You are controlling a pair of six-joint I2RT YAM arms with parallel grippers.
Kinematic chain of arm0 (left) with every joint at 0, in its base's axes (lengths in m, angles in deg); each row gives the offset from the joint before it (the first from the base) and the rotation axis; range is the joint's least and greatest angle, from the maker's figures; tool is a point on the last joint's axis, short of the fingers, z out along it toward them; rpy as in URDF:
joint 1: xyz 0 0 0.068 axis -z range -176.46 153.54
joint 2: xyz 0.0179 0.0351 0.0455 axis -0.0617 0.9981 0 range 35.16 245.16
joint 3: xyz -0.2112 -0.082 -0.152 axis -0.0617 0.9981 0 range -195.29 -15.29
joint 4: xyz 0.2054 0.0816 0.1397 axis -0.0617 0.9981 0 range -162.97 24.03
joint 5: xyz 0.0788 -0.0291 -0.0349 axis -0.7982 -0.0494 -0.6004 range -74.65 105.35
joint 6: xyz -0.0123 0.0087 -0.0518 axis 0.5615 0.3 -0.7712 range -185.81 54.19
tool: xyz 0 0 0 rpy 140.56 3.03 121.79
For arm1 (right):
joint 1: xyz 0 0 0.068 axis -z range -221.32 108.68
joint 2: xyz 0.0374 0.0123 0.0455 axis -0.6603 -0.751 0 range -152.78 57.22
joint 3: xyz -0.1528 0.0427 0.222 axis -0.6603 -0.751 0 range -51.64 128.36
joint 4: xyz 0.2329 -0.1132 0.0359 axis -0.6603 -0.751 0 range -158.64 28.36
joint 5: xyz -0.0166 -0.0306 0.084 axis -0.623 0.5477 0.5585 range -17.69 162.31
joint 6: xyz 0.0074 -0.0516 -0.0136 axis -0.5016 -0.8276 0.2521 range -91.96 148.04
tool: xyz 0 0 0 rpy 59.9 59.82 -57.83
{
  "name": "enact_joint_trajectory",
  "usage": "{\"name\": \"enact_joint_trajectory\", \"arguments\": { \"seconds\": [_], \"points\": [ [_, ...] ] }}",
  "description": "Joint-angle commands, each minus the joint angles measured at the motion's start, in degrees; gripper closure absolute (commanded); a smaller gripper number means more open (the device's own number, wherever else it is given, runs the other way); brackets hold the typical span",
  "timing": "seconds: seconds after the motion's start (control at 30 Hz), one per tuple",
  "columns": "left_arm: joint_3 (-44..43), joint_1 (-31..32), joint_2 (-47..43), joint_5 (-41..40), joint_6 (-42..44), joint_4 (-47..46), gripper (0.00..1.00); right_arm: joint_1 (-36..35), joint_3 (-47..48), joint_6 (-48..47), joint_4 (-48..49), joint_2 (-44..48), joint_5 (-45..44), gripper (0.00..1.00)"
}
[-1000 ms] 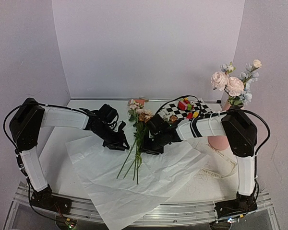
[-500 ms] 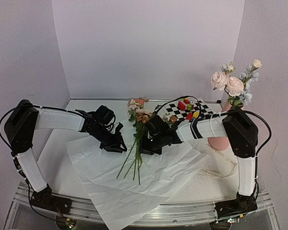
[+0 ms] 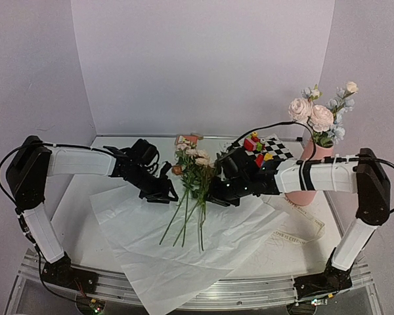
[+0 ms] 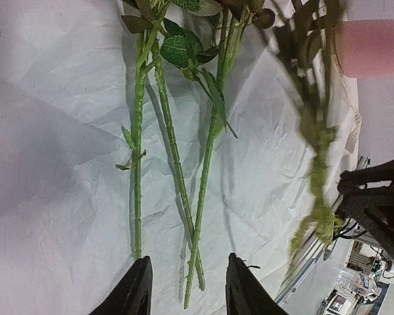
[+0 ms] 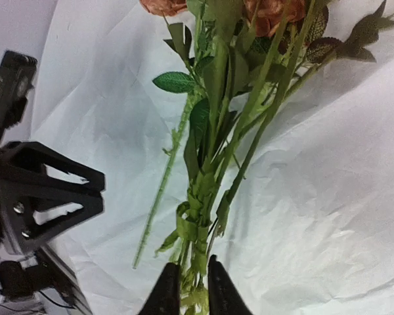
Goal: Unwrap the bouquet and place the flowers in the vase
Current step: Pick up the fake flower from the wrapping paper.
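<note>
From above, you see the flowers point(image 3: 198, 172) between the two jaws, over the white paper point(image 3: 151, 256), and the pink vase point(image 3: 302, 197) well to the right of the right jaws. Your left wrist view shows the left jaws half open, holding nothing, with the stems point(image 4: 136, 197) just ahead. Your right wrist view shows the right jaws pinched shut on the stems.

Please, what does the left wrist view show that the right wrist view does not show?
Only left wrist: the pink vase, and three stems lying loose on the paper ahead of the open, empty left gripper. Only right wrist: two peach blooms, and the right gripper shut on a bunch of stems. Both: white paper, green stems and leaves, the other arm's gripper at the edge.
</note>
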Motion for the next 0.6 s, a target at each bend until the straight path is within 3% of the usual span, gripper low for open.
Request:
{"name": "enact_joint_trajectory", "arguments": {
  "seconds": [0.0, 0.03, 0.17, 0.23, 0.4, 0.57],
  "points": [
    [-0.95, 0.08, 0.09, 0.09, 1.82, -1.08, 0.58, -0.2, -0.19, -2.1, -5.28, -1.76, -0.66, 0.66],
    [-0.9, 0.11, 0.2, 0.18, 1.89, -1.09, 0.57, -0.13, 1.11, -2.71, -6.47, -3.19, -0.29, 0.56],
    [-1.02, 0.08, -0.94, -1.78, 1.69, -1.08, 0.54, -0.09, 5.44, -2.67, -9.39, -6.36, -1.49, 0.45],
    [-0.39, -0.04, -2.52, -7.02, 0.51, -0.99, 0.52, -0.13, 6.95, -1.85, -9.82, -7.67, -2.74, 0.4],
    [2.6, -2.45, -8.65, -15.63, -2.56, -0.74, 0.48, -0.11, 12.06, -0.69, -13.13, -12.59, -4.41, 0.41],
    [5.77, -5.76, -14.19, -18.0, -2.7, -0.64, 0.46, -0.13, 14.72, -1.1, -13.9, -16.23, -4.71, 0.45]
  ]
}}
